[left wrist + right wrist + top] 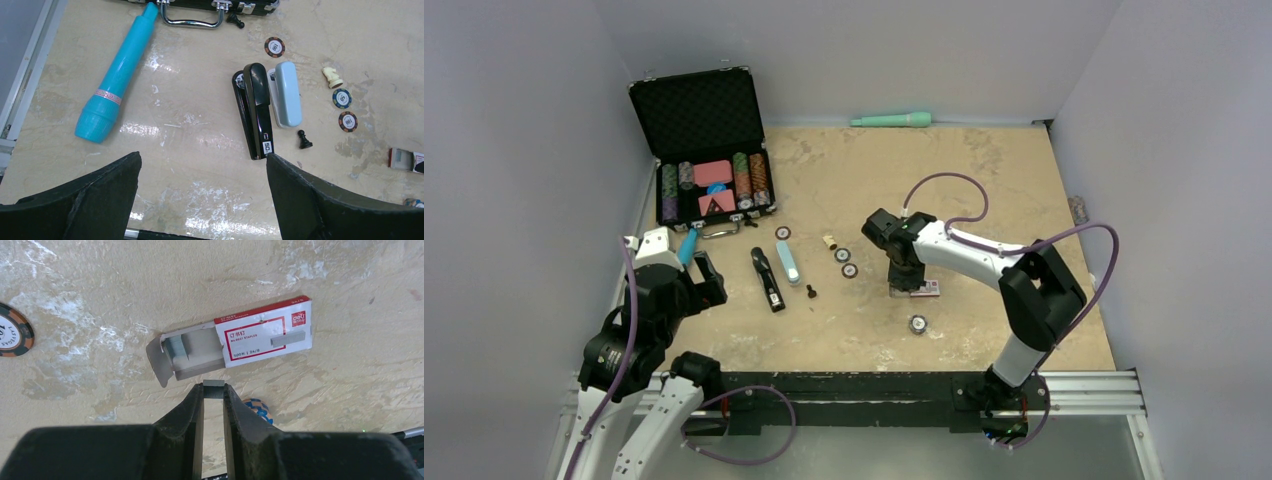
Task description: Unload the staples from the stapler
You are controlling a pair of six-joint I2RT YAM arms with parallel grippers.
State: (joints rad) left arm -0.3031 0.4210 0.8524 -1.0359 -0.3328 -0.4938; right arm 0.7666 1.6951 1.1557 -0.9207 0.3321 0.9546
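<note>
My right gripper (213,390) is shut on a short silvery-grey strip of staples (213,383), held just above the table at the open end of a red-and-white staple box (260,332). More staples (176,347) lie in the box's open tray. In the top view the right gripper (907,284) hangs over the box (927,289). The black stapler (257,112) lies to the left, beside a light blue stapler (286,95). My left gripper (203,159) is open and empty, held high, to the left of the black stapler; it shows in the top view (708,282).
An open black poker chip case (704,150) stands at the back left. A teal flashlight (117,75) lies near it. Poker chips (348,121), a black pawn (303,140) and a pale chess piece (332,76) are scattered mid-table. A green tool (891,120) lies at the back wall.
</note>
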